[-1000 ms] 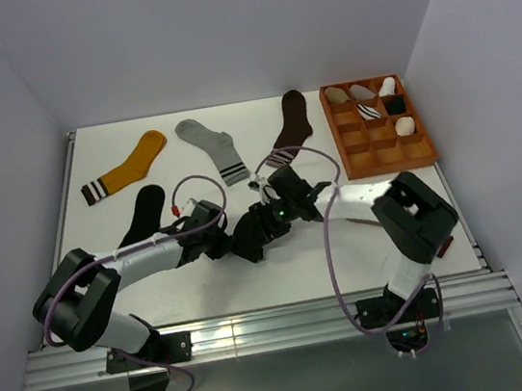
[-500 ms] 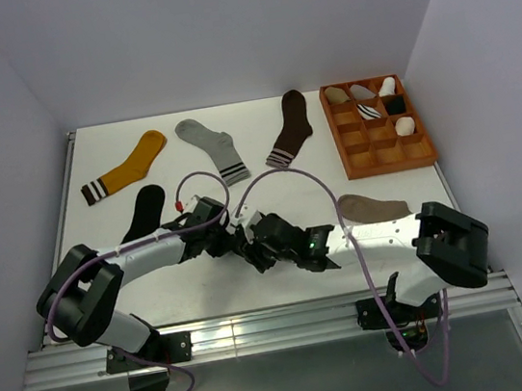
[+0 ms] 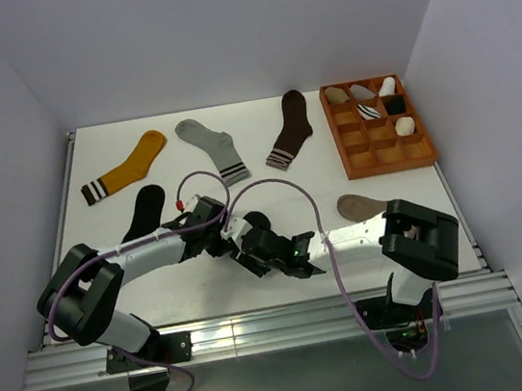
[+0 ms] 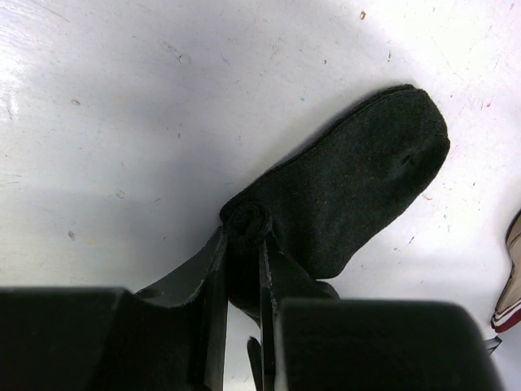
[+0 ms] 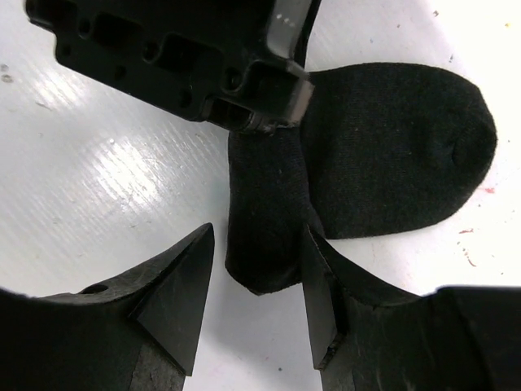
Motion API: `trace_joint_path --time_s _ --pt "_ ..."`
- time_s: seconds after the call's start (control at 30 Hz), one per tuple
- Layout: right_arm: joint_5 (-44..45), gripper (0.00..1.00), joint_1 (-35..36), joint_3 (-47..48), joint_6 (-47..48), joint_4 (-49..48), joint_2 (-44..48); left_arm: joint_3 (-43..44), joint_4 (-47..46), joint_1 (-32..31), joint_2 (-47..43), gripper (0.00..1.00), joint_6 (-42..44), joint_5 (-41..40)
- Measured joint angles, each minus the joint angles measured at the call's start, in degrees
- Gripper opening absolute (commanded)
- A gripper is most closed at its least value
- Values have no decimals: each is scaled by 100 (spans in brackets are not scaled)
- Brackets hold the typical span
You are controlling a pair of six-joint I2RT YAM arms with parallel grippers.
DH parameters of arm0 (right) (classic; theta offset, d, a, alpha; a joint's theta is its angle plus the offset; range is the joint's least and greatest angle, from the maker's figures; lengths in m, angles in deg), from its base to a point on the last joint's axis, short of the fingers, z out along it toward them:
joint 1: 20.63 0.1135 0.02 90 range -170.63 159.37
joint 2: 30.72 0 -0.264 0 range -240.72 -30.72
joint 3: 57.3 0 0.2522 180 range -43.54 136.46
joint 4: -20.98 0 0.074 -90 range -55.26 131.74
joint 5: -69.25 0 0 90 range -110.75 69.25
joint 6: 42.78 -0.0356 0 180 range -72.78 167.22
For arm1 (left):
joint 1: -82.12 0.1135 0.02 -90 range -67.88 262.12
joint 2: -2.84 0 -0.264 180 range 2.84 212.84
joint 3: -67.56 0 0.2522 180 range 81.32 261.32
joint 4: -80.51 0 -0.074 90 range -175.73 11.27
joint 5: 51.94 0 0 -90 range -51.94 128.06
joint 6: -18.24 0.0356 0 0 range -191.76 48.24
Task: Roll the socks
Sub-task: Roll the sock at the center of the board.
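You are working on a white surface closed in by pale walls on the left, back and right, with a metal rail along the near edge.

Well to the left of your left gripper, a black sock lies beside the left arm; its cuff end is hidden by the arm. Beyond it, toward the back wall, lie a mustard sock and a grey sock.

The left gripper is at the middle of the surface, narrowed down and pinching the rolled end of the charcoal sock. The sock's toe lies flat on the surface just ahead of the fingers.

Your right gripper is just beside the left one and facing it. It is partly open, with one finger on either side of the sock's folded end and not clamped on it. The left-hand finger in the right wrist view stands clear of the fabric, while the other is at the sock's edge.

To the right of both grippers, a taupe sock lies flat near the right arm's elbow. A brown sock lies toward the back wall. At the back right corner sits a wooden tray of compartments, several holding rolled socks.
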Motion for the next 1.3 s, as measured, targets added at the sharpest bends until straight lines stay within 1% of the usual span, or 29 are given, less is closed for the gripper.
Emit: trace_joint_path --time_s 0.23,0.27,0.3,0.33,0.4,0.43,0.47,0.53,0.57,0.6,0.63,0.67,0.73,0.77,0.97,1.1,1.3 --pt "127 52 55 114 90 -50 -354 11 2 2 7 1 28 13" --pt "179 49 72 155 107 -46 -413 11 2 2 7 1 35 15" --pt "236 39 81 195 122 -37 -466 11 0 7 7 1 50 20" --pt "328 33 90 240 151 -24 -531 11 0 9 7 1 63 31" --pt "455 21 90 284 170 -20 -579 11 -4 24 7 6 76 37" --pt "479 11 96 297 168 -11 -579 11 -4 33 7 9 83 37" --pt "487 8 101 315 160 15 -579 11 -4 37 7 16 96 33" --pt "472 0 98 350 142 87 -579 15 -2 42 0 25 111 28" --pt "444 0 92 376 140 138 -579 15 9 44 -7 34 111 11" --pt "400 0 81 409 127 192 -579 15 35 46 -15 41 105 -15" --pt "313 0 59 439 116 238 -579 15 72 50 -48 51 101 -35" --pt "201 0 31 466 101 262 -577 15 116 52 -90 56 129 -63" --pt "-79 0 -44 520 50 299 -577 9 240 55 -232 62 90 -136" --pt "-254 0 -76 544 22 319 -577 -17 323 63 -321 68 85 -173" --pt "-1539 0 -551 815 -177 752 -581 -216 752 260 -977 77 4 -494" --pt "-2374 0 -951 1182 -330 1211 -791 -407 861 337 -1453 77 -107 -610" --pt "-3630 0 -1429 1832 -487 1687 -1346 -813 866 391 -2074 75 -271 -658"
